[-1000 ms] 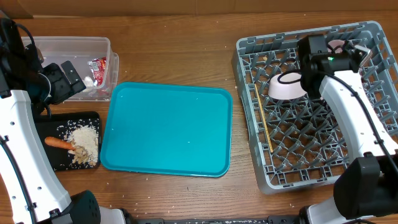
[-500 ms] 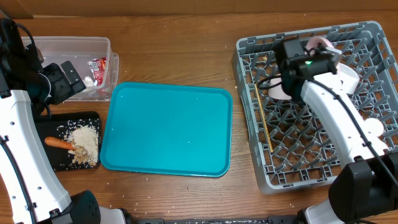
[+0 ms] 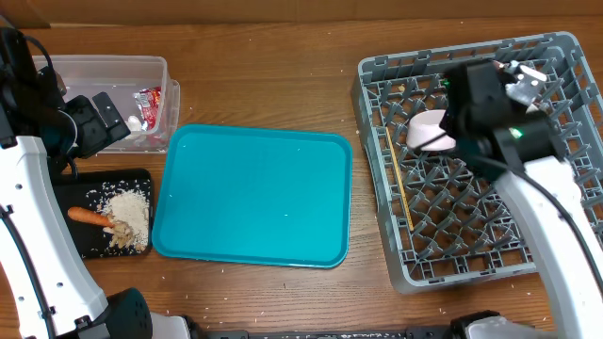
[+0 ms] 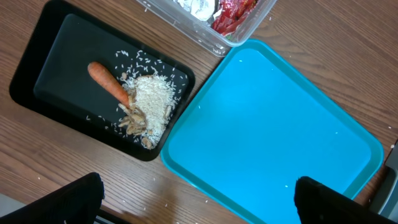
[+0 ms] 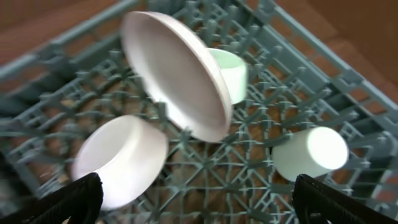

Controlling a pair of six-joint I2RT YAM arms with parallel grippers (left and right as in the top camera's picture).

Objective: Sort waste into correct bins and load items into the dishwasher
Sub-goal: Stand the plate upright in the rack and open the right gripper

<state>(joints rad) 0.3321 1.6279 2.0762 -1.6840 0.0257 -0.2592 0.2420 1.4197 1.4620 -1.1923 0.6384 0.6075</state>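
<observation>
Grey rack [image 5: 249, 168]: two bowls [image 5: 118, 162] [image 5: 231, 74], one plate [image 5: 177, 71]

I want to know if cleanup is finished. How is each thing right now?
plate, standing on edge in the dish rack
bowl, tipped on its side in the rack
cup, lying on its side in the rack
chopsticks, lying flat in the rack
carrot, lying in the black tray
wrapper, crumpled in the clear tub
left gripper, open and empty
right gripper, open and empty
</observation>
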